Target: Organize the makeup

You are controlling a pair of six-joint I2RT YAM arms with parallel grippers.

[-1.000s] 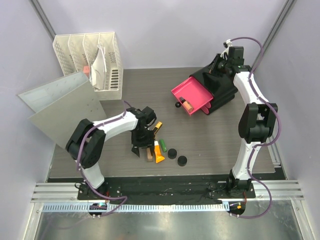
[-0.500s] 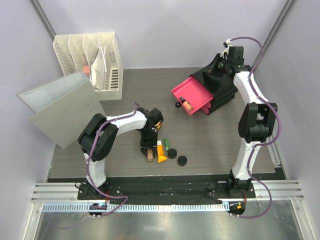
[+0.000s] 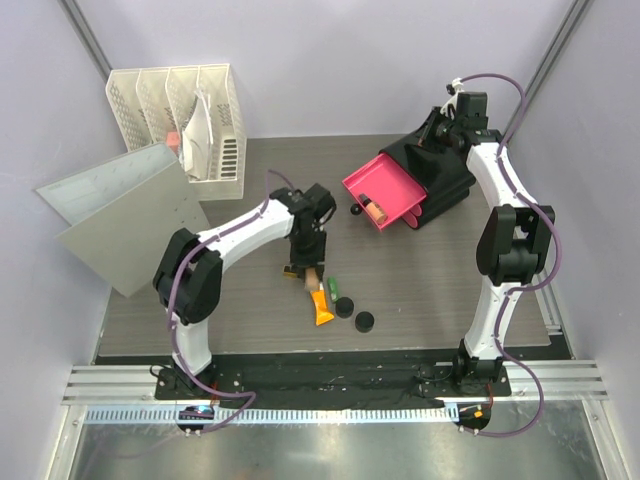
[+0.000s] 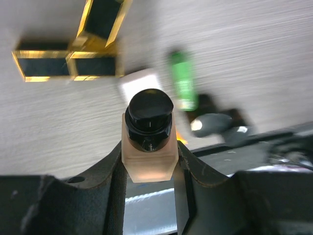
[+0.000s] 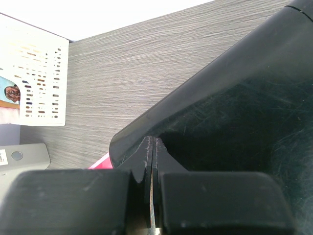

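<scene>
The left end effector [image 3: 303, 268] is closed tight on a beige foundation bottle [image 4: 146, 159], and the bottle's cap points to 12 o'clock. The pink drawer [image 3: 372, 180] lies at 1 o'clock from it, well apart. The left arm reaches out long with its wrist bent down. The right end effector [image 5: 152, 147] has its fingers pressed together by the black box [image 5: 234, 112].
</scene>
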